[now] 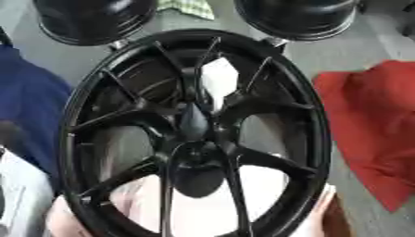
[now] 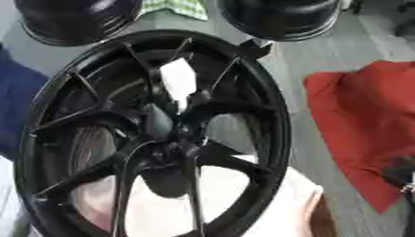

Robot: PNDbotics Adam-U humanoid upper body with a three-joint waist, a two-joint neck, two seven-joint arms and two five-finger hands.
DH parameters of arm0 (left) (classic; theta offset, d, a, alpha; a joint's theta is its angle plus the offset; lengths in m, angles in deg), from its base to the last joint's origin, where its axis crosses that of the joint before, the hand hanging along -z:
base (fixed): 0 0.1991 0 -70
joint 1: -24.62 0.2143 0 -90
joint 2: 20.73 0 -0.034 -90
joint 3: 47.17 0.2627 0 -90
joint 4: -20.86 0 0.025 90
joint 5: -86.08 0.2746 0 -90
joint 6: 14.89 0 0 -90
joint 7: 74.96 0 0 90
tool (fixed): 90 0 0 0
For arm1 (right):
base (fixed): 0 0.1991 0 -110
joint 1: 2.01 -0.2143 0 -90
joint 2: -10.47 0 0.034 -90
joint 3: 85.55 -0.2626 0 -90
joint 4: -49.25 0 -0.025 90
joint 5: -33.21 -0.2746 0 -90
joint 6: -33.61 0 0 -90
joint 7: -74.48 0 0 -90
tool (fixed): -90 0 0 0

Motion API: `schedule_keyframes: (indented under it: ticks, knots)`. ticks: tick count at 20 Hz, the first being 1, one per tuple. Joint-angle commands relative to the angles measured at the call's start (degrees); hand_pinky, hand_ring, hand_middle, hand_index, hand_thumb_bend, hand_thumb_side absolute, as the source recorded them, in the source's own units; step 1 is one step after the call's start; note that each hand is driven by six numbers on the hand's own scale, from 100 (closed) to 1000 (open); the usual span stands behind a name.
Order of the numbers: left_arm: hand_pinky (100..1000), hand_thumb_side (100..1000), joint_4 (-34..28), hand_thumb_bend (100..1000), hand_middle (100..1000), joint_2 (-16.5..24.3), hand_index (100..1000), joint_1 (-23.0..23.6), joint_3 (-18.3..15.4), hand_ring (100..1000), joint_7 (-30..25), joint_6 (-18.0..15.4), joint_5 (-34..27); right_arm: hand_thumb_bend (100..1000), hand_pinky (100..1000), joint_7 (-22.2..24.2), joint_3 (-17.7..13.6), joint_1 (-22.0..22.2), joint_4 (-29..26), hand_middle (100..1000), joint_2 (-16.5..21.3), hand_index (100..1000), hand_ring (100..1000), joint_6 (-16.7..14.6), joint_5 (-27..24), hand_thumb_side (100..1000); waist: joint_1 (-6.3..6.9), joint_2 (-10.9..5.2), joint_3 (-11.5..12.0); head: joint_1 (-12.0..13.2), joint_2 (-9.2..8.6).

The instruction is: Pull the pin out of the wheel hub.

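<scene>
A black multi-spoke wheel (image 1: 89, 106) fills both views and stands tilted, its hub (image 1: 197, 150) near the middle. A dark, tapered pin-like piece (image 1: 194, 121) sticks up from the hub between the spokes. A white piece stands in front of the spokes above it. At the lower corners of the rim, a pale cloth shows from under it. A dark part at the right edge of the right eye view looks like my right hand (image 2: 401, 177), well away from the hub. My left hand does not show.
Two more black wheels (image 1: 93, 18) (image 2: 279, 16) lie at the far edge. A red cloth (image 1: 373, 125) covers the grey floor on the right, and a blue cloth (image 1: 28, 106) lies on the left. Something white shows behind the lower spokes.
</scene>
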Motion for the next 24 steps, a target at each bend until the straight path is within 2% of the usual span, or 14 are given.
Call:
schedule_keyframes:
  ticks: [1, 4, 8, 13, 18, 20, 24]
  knots:
    - [670, 542, -0.81, 275, 547, 0.94, 737, -0.19, -0.13, 623, -0.1, -0.08, 0.23, 100, 680, 0.01, 0.56, 2.49, -1.43, 489, 3.09, 686, 650, -5.34, 0.73, 752, -0.28, -0.79, 0.11, -0.14, -0.58]
    - [670, 543, -0.76, 272, 547, 1.13, 737, -0.23, -0.1, 622, -0.15, -0.03, 0.3, 100, 684, -0.36, 1.32, 6.27, -1.43, 491, 6.57, 688, 652, -12.32, 0.2, 711, -0.51, -0.8, 0.22, -0.71, -0.56]
    - [671, 541, -0.62, 274, 547, 1.25, 736, -0.25, -0.13, 623, 0.34, 0.11, 0.31, 100, 688, 1.61, 2.76, 10.11, -1.43, 497, 12.0, 692, 661, -19.85, -4.47, 689, -0.5, -0.75, 0.4, -1.31, -0.64]
    - [672, 539, -0.93, 274, 547, 1.58, 737, -0.23, -0.3, 624, 0.47, -0.02, 0.51, 100, 692, 3.99, 1.57, 13.87, -1.43, 501, 18.42, 695, 667, -27.26, -10.38, 637, -0.22, -0.6, 0.69, -1.65, 0.24]
    - [672, 537, -1.19, 273, 547, 2.03, 737, -0.45, -0.34, 624, 0.47, -0.03, 0.47, 100, 695, 4.45, -0.8, 17.4, -1.43, 502, 24.9, 696, 668, -31.53, -15.43, 613, 0.07, -0.52, 0.68, -1.54, 0.44]
    - [671, 535, -1.16, 273, 545, 2.23, 736, -0.48, -0.32, 622, 0.59, -0.03, 0.5, 100, 663, 4.71, -1.56, 18.07, -1.43, 497, 27.19, 694, 659, -32.53, -17.52, 627, 0.14, -0.42, 0.76, -1.45, 0.32]
    - [672, 537, -1.03, 271, 546, 2.33, 737, -0.42, -0.2, 623, 0.56, -0.06, 0.74, 100, 676, 5.6, -3.65, 18.54, -1.43, 502, 32.15, 697, 664, -33.96, -22.58, 588, 0.13, -0.22, 1.57, -1.71, 0.05]
